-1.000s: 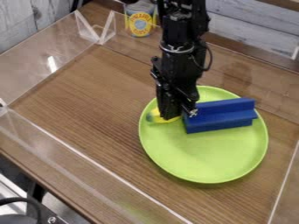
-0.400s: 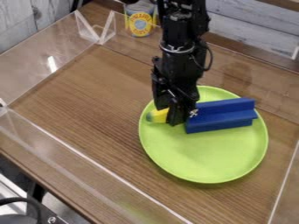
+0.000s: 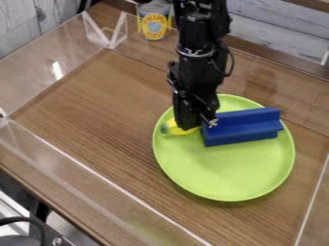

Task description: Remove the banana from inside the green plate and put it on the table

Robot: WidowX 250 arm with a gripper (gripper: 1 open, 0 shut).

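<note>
Since the frame a moment earlier the fingers have drawn in from a wider spread — the arm itself sits in the same spot. The gripper (image 3: 189,123) points straight down at the centre of the frame, its dark fingers narrowed around the banana (image 3: 172,126), of which only a small yellow bit shows at the lower left of the fingertips. Whether the jaws are actually pinching it or merely close beside it cannot be told from this view.

The banana lies inside the green plate (image 3: 221,168), near the plate's upper left rim. Just right of the gripper, also on the plate, rests a blue block (image 3: 240,127), lying on its long side and tilted slightly up toward the right; it sits just beside the fingers.

The plate rests on the table (image 3: 96,106) in the lower right part of the frame. Clear acrylic walls (image 3: 52,48) run along the table's edges, and a yellow-labelled container (image 3: 156,25) stands beyond them at the upper centre.
</note>
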